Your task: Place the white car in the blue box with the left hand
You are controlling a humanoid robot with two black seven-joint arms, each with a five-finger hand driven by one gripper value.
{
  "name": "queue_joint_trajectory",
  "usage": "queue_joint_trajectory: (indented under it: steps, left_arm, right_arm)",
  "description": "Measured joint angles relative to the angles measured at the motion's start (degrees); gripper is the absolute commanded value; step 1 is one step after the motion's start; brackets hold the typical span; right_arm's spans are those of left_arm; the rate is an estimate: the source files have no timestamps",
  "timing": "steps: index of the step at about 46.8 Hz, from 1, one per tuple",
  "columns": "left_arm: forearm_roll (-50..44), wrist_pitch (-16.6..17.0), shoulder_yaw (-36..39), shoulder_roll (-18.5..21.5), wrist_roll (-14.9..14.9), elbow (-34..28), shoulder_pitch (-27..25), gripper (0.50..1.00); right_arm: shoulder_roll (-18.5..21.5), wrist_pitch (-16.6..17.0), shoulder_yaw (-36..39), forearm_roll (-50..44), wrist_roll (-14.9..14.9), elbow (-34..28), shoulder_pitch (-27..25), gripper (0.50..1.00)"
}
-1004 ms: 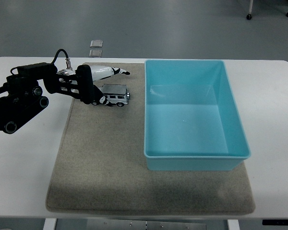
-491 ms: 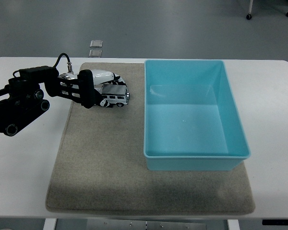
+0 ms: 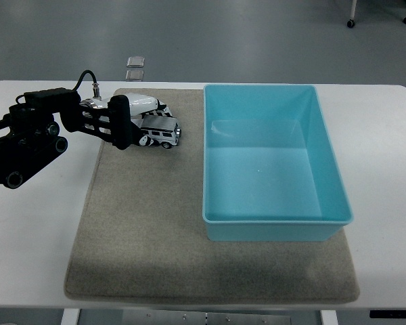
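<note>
Curled round the white car point(image 3: 161, 133), the left hand point(image 3: 132, 122) has come in from the left edge and sits over the far left corner of the grey mat point(image 3: 149, 223). Its fingers grip the sides of the car's front half while the rear end pokes out to the right. From where I stand the grip looks like a side pinch more than a full cradle, and I can't tell whether the wheels are off the mat or only just resting on it.

That's my worry. If the hold is only on the front half, the tail could dip or the car could twist free once it's carried sideways, and it would land on the mat short of the target.

Further right, just beside the car, the blue box point(image 3: 330, 164) stands empty on the mat with tall walls. The near-side wall is right in the line of travel; if the hand doesn't rise enough, the car's protruding rear could clip that rim and get knocked loose, or shove the light box across the white table point(image 3: 34, 237).

No right hand is to be seen.
</note>
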Motion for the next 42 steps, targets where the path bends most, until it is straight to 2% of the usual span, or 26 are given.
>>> queue_joint_trajectory:
  steps: [6, 16, 23, 34, 42]
  left_arm:
    - [-0.3, -0.3, -0.2, 1.0, -0.1, -0.2, -0.4, 0.5]
    - [-0.9, -1.0, -0.9, 6.9, -1.1, -1.2, -3.1, 0.5]
    - [-1.6, -1.6, -1.2, 9.5, -1.2, -1.4, -5.5, 0.5]
    - [-6.1, -8.2, -2.4, 11.6, -2.1, -2.4, -11.1, 0.5]
    - [-8.4, -11.2, -2.6, 11.5, -2.2, -7.2, -14.4, 0.5]
  right_arm:
    - [0.0, 0.0, 0.0, 0.0, 0.0, 0.0, 0.0, 0.936]
    - [0.0, 0.0, 0.0, 0.0, 0.0, 0.0, 0.0, 0.936]
    - [0.0, 0.0, 0.0, 0.0, 0.0, 0.0, 0.0, 0.936]
    - [0.0, 0.0, 0.0, 0.0, 0.0, 0.0, 0.0, 0.936]
    - [0.0, 0.0, 0.0, 0.0, 0.0, 0.0, 0.0, 0.936]
